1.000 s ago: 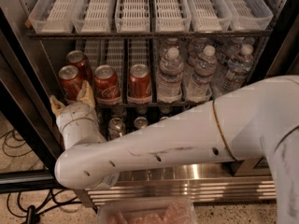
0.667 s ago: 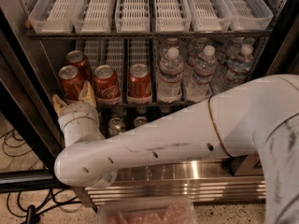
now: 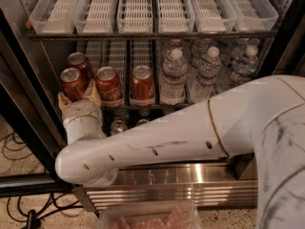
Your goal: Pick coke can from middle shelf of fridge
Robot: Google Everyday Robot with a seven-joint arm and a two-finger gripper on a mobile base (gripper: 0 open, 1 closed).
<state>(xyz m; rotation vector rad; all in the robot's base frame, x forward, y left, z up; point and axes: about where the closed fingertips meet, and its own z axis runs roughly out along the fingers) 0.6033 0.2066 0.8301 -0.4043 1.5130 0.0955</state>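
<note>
You get dim, warm light from above and in front: the white trays (image 3: 136,8) and the arm (image 3: 157,147) are brightest, while the fridge (image 3: 24,94) goes dark behind the middle shelf (image 3: 190,107). The tool (image 3: 79,98), at that shelf's front left before a coke can (image 3: 72,81), sits half-shaded. Glare streaks the steel base (image 3: 190,175).

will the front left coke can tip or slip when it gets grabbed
The small red aluminium coke can stands upright on a slotted white tray, so a push could probably tip it. Its smooth round wall may slip or dent. The open hand sits just in front.
</note>
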